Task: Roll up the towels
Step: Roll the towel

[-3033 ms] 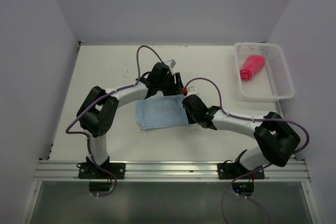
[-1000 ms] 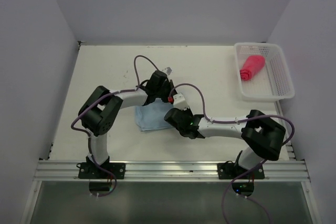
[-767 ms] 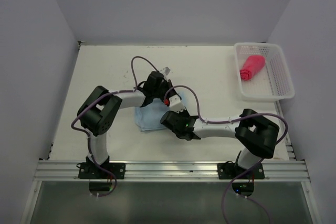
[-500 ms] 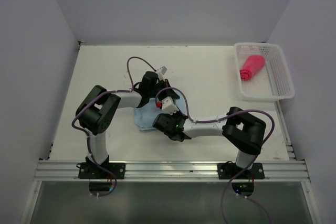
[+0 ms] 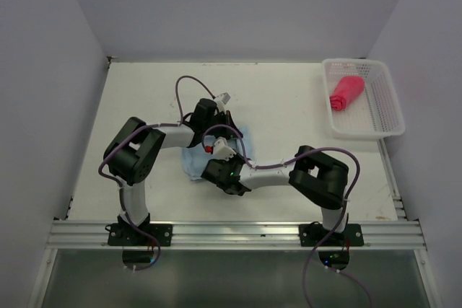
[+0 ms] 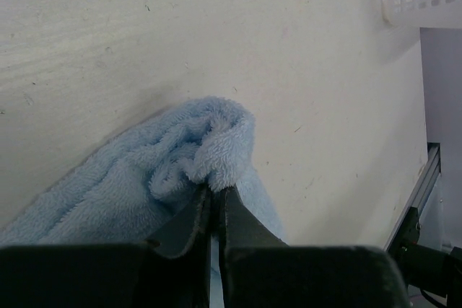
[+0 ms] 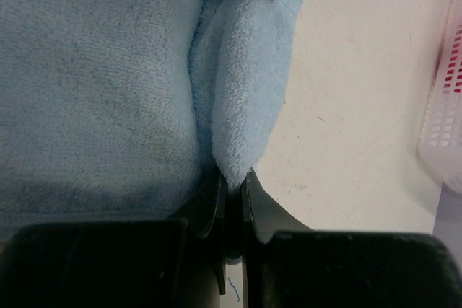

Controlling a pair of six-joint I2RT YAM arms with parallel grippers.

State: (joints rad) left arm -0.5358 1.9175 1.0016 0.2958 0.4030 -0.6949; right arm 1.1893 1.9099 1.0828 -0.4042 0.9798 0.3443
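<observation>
At the table's [image 5: 303, 106] centre, slightly toward 9 o'clock, the light blue towel [image 5: 193, 162] lies bunched beneath both wrists. The left fingers [image 6: 189, 225] are nearly closed, pinching a curled terry edge. The right fingers [image 7: 261, 214] pinch the same fold's other end. The cloth looks light, soft and limp, likely to sag or unroll unless gripped at both ends. The red-pink towel [image 5: 345, 91] lies rolled in the white basket [image 5: 386, 117] at 2 o'clock.
</observation>
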